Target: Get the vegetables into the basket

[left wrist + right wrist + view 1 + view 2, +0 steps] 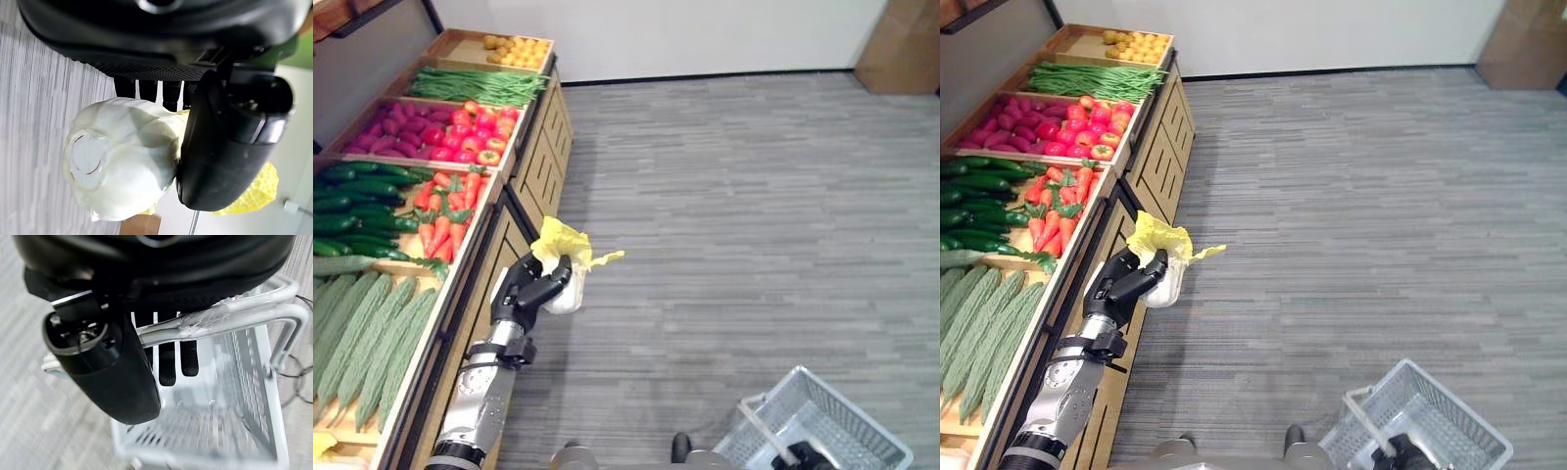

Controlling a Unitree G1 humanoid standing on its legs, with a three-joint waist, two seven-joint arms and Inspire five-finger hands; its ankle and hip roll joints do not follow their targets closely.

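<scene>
A Chinese cabbage [562, 257] with a white stem and yellow leaves is held in the air beside the shelf front, my left hand [530, 290] shut on it. Up close, the cabbage's white stem end [117, 156] faces the wrist camera with the thumb [220, 147] pressed on its side. A light grey plastic basket [822, 423] hangs low at the right over the floor, and my right hand [117, 357] is shut on its handle [220, 318]. The basket's inside [205, 421] holds nothing that I can see.
A wooden produce shelf [475, 245] runs along the left with bitter gourds [362, 333], cucumbers [357, 206], carrots [445, 215], tomatoes [475, 132], green beans [480, 86] and oranges [514, 49]. Grey floor [744, 215] lies between shelf and basket. A brown box [901, 44] stands far right.
</scene>
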